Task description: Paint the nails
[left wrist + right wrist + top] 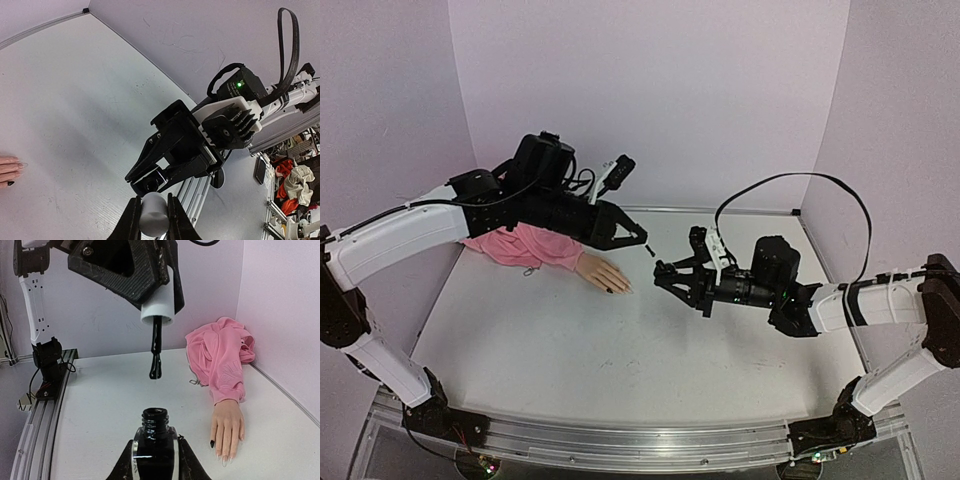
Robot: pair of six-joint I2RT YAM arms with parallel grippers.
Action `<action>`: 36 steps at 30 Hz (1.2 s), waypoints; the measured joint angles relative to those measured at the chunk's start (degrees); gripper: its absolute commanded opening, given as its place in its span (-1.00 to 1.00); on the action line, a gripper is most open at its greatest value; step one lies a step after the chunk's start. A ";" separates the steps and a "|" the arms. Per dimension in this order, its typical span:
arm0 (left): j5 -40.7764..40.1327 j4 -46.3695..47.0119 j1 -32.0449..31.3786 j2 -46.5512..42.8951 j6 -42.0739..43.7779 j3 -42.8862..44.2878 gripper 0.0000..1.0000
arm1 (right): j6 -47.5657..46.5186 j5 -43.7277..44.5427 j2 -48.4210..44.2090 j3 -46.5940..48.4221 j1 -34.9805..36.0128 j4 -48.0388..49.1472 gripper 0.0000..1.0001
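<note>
Polish bottle (154,437) uncapped, brush (156,357) poised above it.
Right pincer (155,460) clamps it upright so nothing spills; left pincer (159,302) pinches the white cap (157,315), bristles down; the nails (212,443), one dark, lie beside on the mannequin hand (227,427), flat on the worktop (100,405).

My left gripper (640,238) pinches a small dark brush (650,250) near the mannequin hand (603,272) in its pink sleeve (525,245). My right gripper (662,270) points toward them, close by.
</note>
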 measured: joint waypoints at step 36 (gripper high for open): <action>1.64 0.07 -0.57 3.32 0.00 0.00 -1.00 | -0.02 -0.11 0.00 0.00 0.11 -0.02 -1.00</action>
